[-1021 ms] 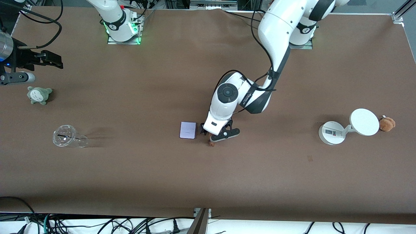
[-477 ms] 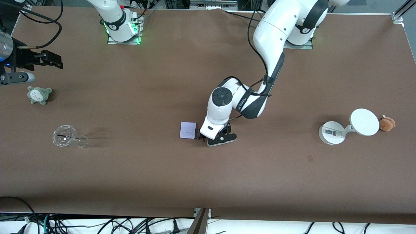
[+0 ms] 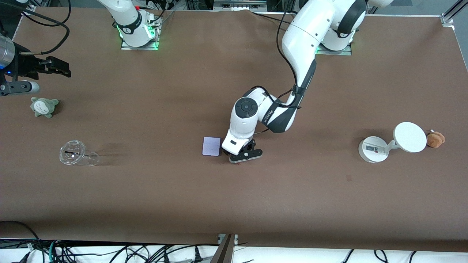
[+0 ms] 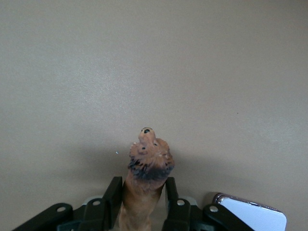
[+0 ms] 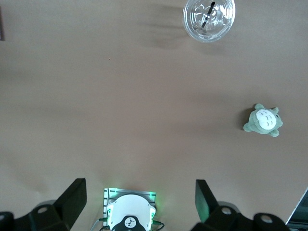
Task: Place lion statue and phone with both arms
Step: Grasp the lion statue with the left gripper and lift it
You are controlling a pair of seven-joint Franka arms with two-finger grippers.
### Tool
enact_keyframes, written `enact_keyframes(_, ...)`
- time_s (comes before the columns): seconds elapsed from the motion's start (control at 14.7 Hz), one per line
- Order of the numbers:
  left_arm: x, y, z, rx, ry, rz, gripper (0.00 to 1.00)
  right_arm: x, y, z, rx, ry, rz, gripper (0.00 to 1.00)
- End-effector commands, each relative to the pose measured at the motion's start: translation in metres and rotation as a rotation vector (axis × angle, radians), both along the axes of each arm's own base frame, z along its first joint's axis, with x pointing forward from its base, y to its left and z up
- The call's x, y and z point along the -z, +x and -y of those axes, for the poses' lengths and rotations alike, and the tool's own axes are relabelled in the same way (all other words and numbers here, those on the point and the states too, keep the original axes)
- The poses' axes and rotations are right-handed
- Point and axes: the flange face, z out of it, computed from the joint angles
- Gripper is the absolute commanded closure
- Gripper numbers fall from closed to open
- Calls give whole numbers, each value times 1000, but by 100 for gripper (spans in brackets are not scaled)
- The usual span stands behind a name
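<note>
- We see the lion statue [image 4: 146, 179] caught between the fingers [image 4: 111, 198] of the left gripper [image 3: 239, 157], its dark-maned head and snout poking out past the fingertips
- In the front view only a sliver of the lion statue [image 3: 238, 163] shows under the gripper, low over the table [image 3: 256, 204]
- The phone [image 3: 211, 146] lies flat on the table just beside the left gripper, toward the right arm's end; its rounded corner [image 4: 251, 216] shows in the left wrist view next to the gripper body
- The table is a wide brown sheet, with cables hanging along its edge nearest the front camera
- Well away from the left gripper, toward the left arm's end, we find a white stand [image 3: 373, 149] with a round disc, and a brown plush toy [image 3: 435, 139] touching the disc's edge
- Toward the right arm's end sit a clear plastic cup [image 3: 75, 153] lying on its side and a grey-green plush [image 3: 44, 106], which is farther from the front camera than the cup
- The left gripper is clamped on the lion statue, one finger pressed against each flank
- The right gripper [image 5: 139, 199] waits spread wide with nothing in it, high above the table near the grey-green plush [image 5: 262, 120]; we see its own arm's base [image 5: 130, 216] between the fingers
</note>
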Motion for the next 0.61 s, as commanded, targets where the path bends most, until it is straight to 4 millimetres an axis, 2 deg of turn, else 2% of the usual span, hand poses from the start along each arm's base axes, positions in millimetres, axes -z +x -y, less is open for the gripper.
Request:
enact_keyframes(0.0, 0, 5, 0, 25, 19, 27, 83, -3, 0, 3, -2, 5, 5, 0)
enact_keyframes(0.07, -2, 8, -3, 36, 21, 27, 100, -1, 1, 6, 4, 7, 2, 0)
enact_keyframes(0.14, -5, 10, -5, 48, 24, 33, 100, 4, 4, 7, 0, 14, -9, 0)
enact_keyframes(0.2, -7, 14, -10, 49, 24, 36, 100, 1, 4, 7, -1, 14, -1, 0)
enact_keyframes(0.41, -31, 43, -47, 52, 22, 54, 100, 1, 5, 2, 6, 11, 1, 0)
enact_keyframes(0.54, -47, 44, -66, 44, 35, 40, 100, 4, 6, -1, 7, 12, -3, 0)
